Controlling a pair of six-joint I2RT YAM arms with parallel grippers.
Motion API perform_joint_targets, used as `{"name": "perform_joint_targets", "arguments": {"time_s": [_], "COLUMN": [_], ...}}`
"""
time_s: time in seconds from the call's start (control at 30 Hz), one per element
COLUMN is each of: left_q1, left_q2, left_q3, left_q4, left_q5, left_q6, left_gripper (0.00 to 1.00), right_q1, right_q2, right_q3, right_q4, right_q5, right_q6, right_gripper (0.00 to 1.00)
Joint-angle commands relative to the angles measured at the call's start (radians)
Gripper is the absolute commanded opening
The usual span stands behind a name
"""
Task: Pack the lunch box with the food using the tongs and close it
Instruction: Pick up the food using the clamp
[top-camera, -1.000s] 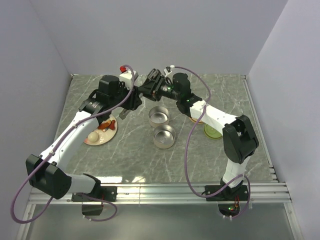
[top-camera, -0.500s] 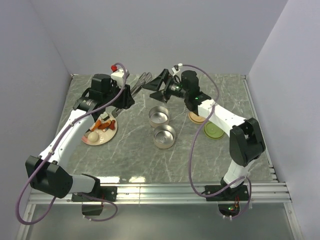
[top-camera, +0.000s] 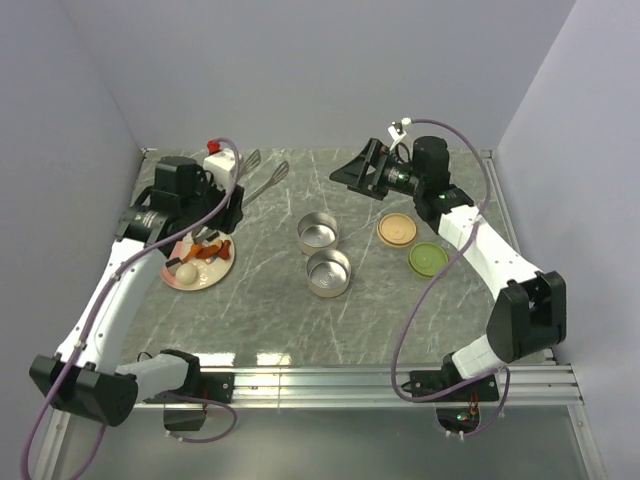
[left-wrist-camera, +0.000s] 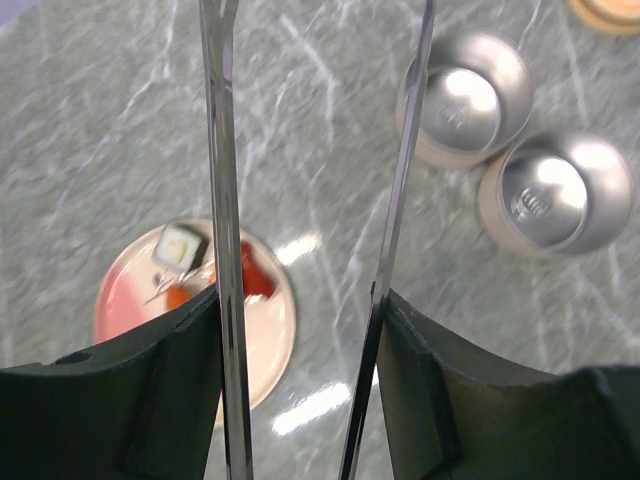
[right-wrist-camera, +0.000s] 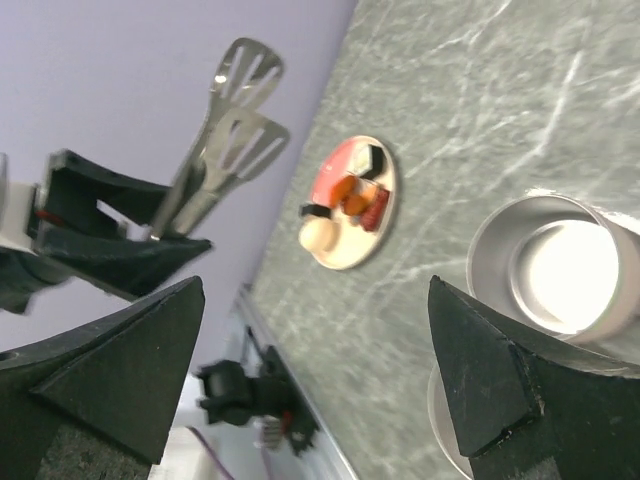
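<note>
The fingers (left-wrist-camera: 140, 400) of the left gripper (left-wrist-camera: 298, 310) stand partly apart with the tongs (left-wrist-camera: 222, 200) clamped between them, one slim arm lying against the inner face of each finger, so the tongs are held with their arms spread. In the top view the tongs (top-camera: 262, 180) jut from that gripper over the far left part of the marble table (top-camera: 260, 320), their slotted heads in the air beyond the pink plate (top-camera: 215, 277). The plate carries the food: a whitish ball (top-camera: 186, 271), orange-red chunks (top-camera: 212, 250) and a dark-and-white piece (left-wrist-camera: 178, 247). The right gripper (right-wrist-camera: 316, 290) is spread wide with nothing between its fingers (right-wrist-camera: 500, 370), hanging over the far middle of the table. Both steel tins (top-camera: 318, 233) (top-camera: 329, 272) sit uncovered just beside each other at the centre, with the pale orange lid (top-camera: 397, 229) and green lid (top-camera: 428, 260) lying flat to their right.
</note>
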Motion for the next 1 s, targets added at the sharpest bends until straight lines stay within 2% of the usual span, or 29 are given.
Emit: {"name": "perform_joint_targets", "arguments": {"time_s": [0.0, 0.1, 0.33, 0.5, 0.73, 0.97], "left_q1": [0.033, 0.07, 0.223, 0.346, 0.511, 0.582], "left_q2": [-0.057, -0.071, -0.12, -0.158, -0.201, -0.227], "left_q3": [0.015, 0.029, -0.002, -0.043, -0.082, -0.097], "left_q4": [-0.123, -0.238, -0.385, -0.459, -0.529, -0.617], "left_q5": [0.003, 0.017, 0.011, 0.006, -0.006, -0.044], "left_q6": [0.116, 0.173, 0.285, 0.397, 0.494, 0.583], "left_gripper": [0.61, 0.61, 0.59, 0.57, 0.53, 0.51], "right_q1": [-0.012, -0.02, -0.021, -0.025, -0.025, -0.025], "right_q2": [-0.075, -0.092, -0.047, -0.089, -0.09, -0.09], "right_q3": [-0.009, 0.007, 0.126, 0.096, 0.097, 0.088], "right_q4": [-0.075, -0.127, -0.438, -0.463, -0.489, -0.48], "right_q5": [-0.026, -0.041, -0.085, -0.066, -0.078, -0.088], "right_q6": [-0.156, -0.238, -0.486, -0.552, -0.561, -0.556], "right_gripper": [1.0, 1.0, 1.0, 1.0, 1.0, 1.0]}}
